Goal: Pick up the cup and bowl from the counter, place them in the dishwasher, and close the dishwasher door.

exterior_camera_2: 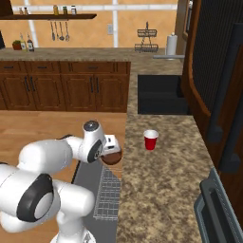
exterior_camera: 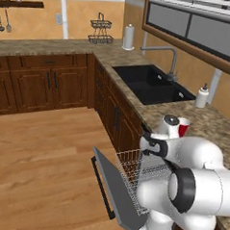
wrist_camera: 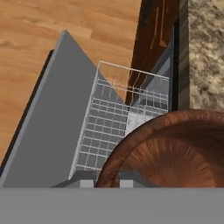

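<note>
Claw [wrist_camera: 106, 179] grips bowl [wrist_camera: 166, 153] over rack [wrist_camera: 113, 127]; right base view shows cup [exterior_camera_2: 150, 140].

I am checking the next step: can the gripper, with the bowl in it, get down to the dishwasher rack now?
Probably yes. The gripper holds the bowl above the white wire rack; the dishwasher door is dropped open and nothing lies between them.

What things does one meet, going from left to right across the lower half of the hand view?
Wooden floor → dishwasher door → white wire rack → bowl, which the gripper holds at its rim.
</note>
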You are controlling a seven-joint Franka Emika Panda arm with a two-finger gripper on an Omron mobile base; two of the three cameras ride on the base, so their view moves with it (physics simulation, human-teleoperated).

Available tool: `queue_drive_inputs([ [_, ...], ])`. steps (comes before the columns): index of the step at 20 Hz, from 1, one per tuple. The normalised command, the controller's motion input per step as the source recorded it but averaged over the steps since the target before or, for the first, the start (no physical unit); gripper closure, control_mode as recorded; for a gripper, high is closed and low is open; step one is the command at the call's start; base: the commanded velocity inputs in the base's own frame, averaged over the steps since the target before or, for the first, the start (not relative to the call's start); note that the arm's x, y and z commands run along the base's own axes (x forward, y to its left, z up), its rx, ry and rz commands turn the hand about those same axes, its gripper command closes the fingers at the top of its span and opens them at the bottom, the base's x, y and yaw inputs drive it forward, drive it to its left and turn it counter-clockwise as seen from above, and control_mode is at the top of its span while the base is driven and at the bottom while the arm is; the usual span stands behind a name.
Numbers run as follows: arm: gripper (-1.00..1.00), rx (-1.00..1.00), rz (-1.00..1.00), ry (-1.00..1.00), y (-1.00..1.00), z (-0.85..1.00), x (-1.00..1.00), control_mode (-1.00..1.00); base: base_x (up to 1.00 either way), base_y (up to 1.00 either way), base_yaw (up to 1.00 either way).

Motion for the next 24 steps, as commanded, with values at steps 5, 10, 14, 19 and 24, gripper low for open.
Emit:
queue_drive_inputs([
  [5, 1.0, 0.0, 0.03, 0.25, 0.2, 0.31, 0.0, -1.0, 0.0, 0.0, 0.0],
  [10, 1.0, 0.04, 0.09, 0.3, 0.29, -0.27, 0.06, -1.0, 0.0, 0.0, 0.0],
  [14, 1.0, 0.01, 0.02, 0.1, 0.36, -0.49, 0.1, -1.0, 0.0, 0.0, 0.0],
  [19, 1.0, 0.0, 0.0, 0.05, 0.24, -0.64, 0.29, -1.0, 0.0, 0.0, 0.0],
  [24, 1.0, -0.04, 0.0, 0.0, 0.09, -0.54, 0.43, -1.0, 0.0, 0.0, 0.0],
])
